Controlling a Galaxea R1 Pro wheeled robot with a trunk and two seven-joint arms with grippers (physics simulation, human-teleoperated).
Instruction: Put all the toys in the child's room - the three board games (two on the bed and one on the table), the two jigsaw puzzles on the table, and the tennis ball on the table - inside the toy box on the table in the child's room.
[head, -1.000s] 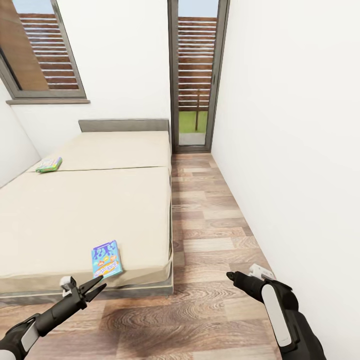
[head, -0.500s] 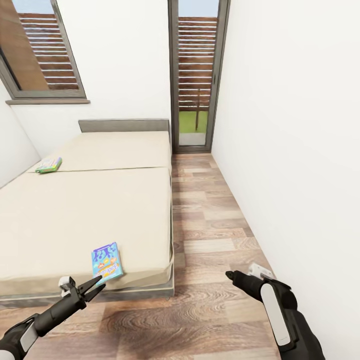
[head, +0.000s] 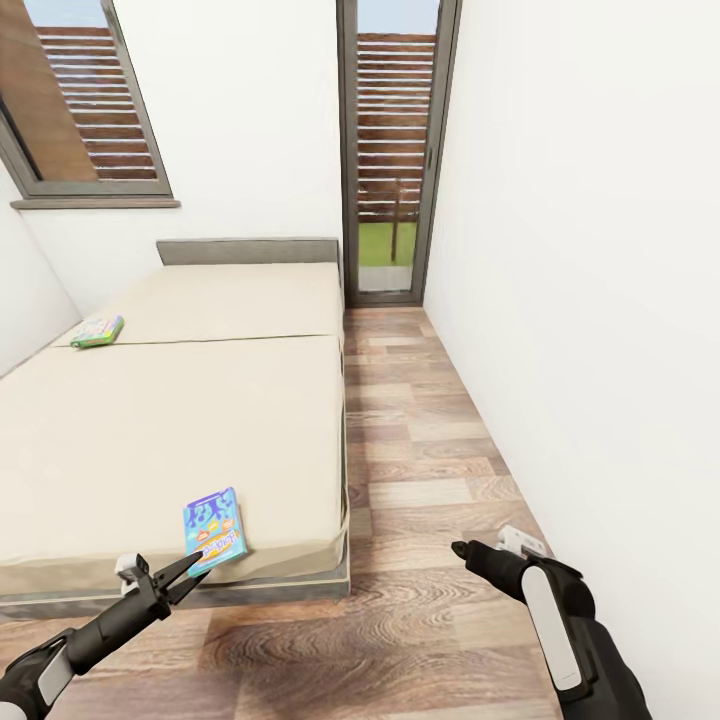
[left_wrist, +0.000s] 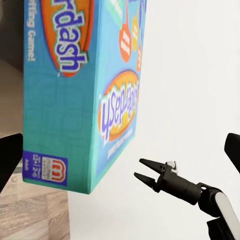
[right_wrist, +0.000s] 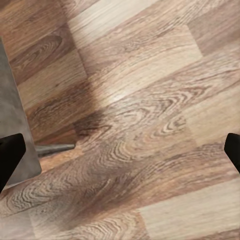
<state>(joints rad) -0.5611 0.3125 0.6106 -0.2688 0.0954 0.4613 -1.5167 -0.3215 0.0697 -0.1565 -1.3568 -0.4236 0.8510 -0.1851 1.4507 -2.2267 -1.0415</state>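
Where the beige mattress of the bed (head: 200, 420) meets its near corner lies a thin blue board game (head: 214, 525), glossy lettering legible from the left wrist. The left gripper (head: 178, 577) hovers just before it, fingers spread and empty. Over grainy wood floor (head: 420, 470), the right gripper (head: 462, 551) looks spread open; a green board game (head: 98, 331) lies far up the bed.

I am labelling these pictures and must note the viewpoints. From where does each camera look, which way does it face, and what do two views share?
Head view: from the robot's head, forward and down over the bed and wood floor; both arms show, left end effector open, right end effector open.
Left wrist view: along the left fingers at the blue board game; the right end effector shows beyond.
Right wrist view: down at the floor beside the bed's corner.
Shared: the blue board game, seen by head and left wrist.
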